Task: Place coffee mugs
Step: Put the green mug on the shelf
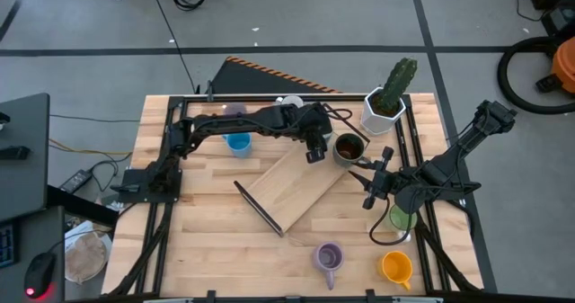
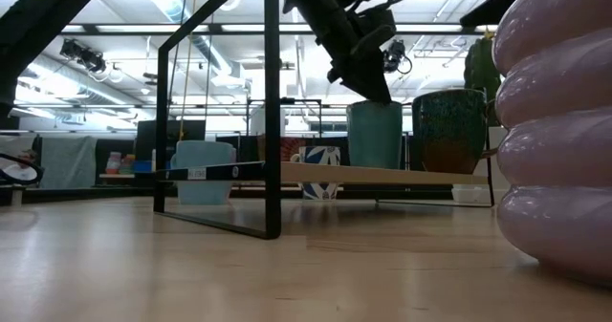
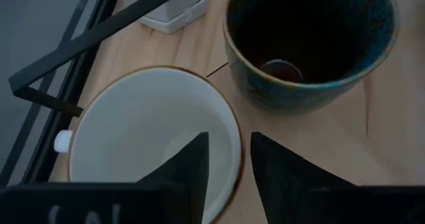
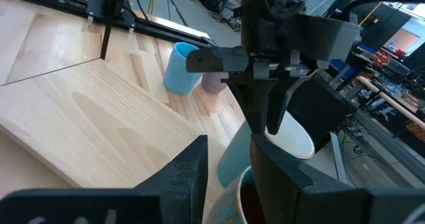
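A pale blue-green mug with a white inside point(image 3: 133, 137) stands upright on the raised wooden board point(image 1: 296, 191) at its far right corner. My left gripper point(image 3: 229, 164) hangs over it, open. One finger is inside the mug and the other outside, with the rim between them and a gap on each side. In the high view the gripper point(image 1: 314, 153) hides this mug. A dark brown mug point(image 1: 349, 147) stands upright just to its right. My right gripper point(image 1: 370, 182) waits open, with nothing between its fingers, near the dark mug on the table's right side.
A blue mug point(image 1: 238, 144) stands at the board's far left. A lavender mug point(image 1: 328, 256) and an orange mug point(image 1: 396, 267) stand near the front edge, and a green mug point(image 1: 402, 218) sits under my right arm. The white cactus pot point(image 1: 386, 105) is at the far right.
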